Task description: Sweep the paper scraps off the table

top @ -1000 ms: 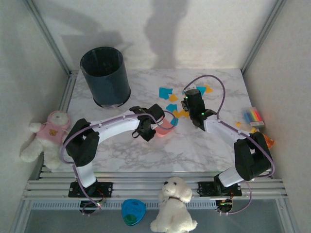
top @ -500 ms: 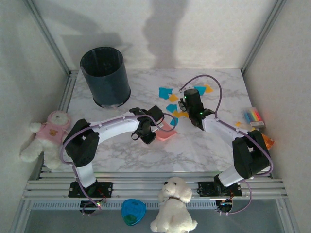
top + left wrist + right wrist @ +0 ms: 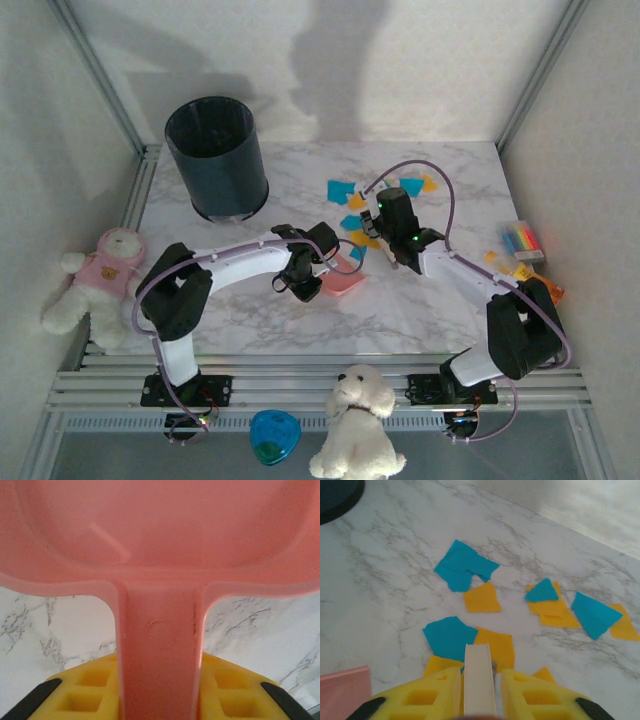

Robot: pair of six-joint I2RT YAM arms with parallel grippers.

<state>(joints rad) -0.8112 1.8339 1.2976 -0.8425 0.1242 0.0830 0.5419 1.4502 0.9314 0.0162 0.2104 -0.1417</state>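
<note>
Sweeping paper scraps [image 3: 465,567] toward a pink dustpan [image 3: 345,283] on the table [image 3: 250,315].

Left gripper [image 3: 159,690] clamped on the dustpan's handle, pan held mid-table; right gripper [image 3: 479,692] pinched tight on a thin white blade [image 3: 479,670], just right of the pan, tip at the near edge of the scrap cluster lying right of centre toward the far side. Likely faults: flat bits slipping beneath the blade or under a lifted pan lip; a hasty stroke scattering them toward the right edge; the two wrists, close together, knocking. Counted from the right wrist: four teal, about seven orange-yellow, some overlapping, hence uncertain; from above, two further orange bits near the right edge. One dustpan, one dark bin [image 3: 216,155] far left.
</note>
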